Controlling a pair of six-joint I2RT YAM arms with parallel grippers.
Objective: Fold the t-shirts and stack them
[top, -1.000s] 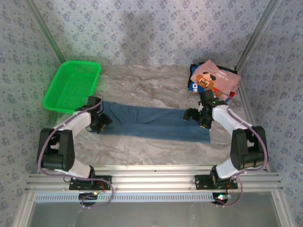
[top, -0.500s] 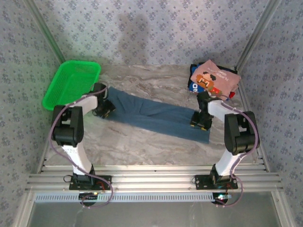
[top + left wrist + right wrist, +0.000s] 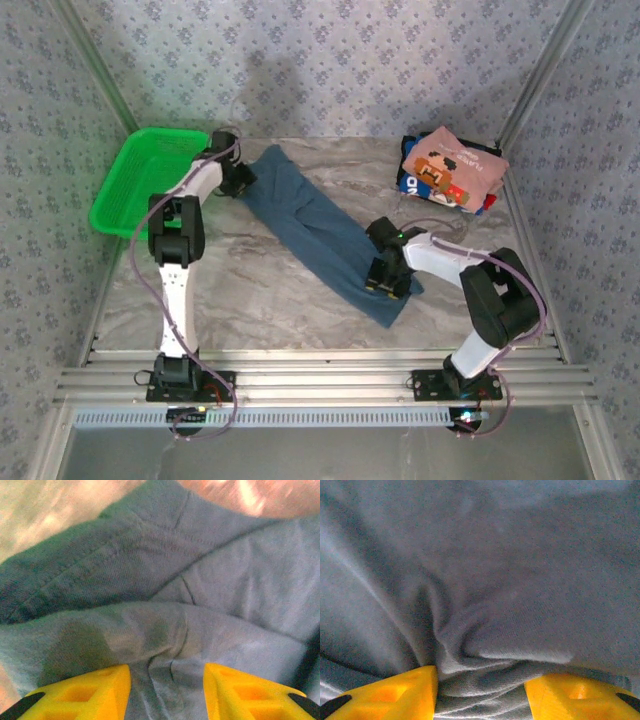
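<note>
The teal-blue t-shirt (image 3: 310, 225), folded into a long strip, lies slanted across the table from back left to front middle. My left gripper (image 3: 238, 178) is shut on its far end beside the basket; in the left wrist view cloth (image 3: 200, 580) bunches between the yellow fingertips of that gripper (image 3: 167, 680). My right gripper (image 3: 385, 275) is shut on the near end, and the right wrist view has wrinkled cloth (image 3: 495, 570) pinched in this gripper (image 3: 481, 685). At the back right the pink t-shirt (image 3: 455, 165) lies folded on a dark blue t-shirt (image 3: 412, 183).
A green mesh basket (image 3: 140, 185) stands at the back left, touching the left arm's side. The marble table (image 3: 250, 290) shows bare in front of the shirt. Patterned walls and slanted metal posts close in the sides and back.
The strip has swung from lying crosswise to a diagonal. The left gripper carried its end back toward the basket; the right gripper carried its end nearer and to the left.
</note>
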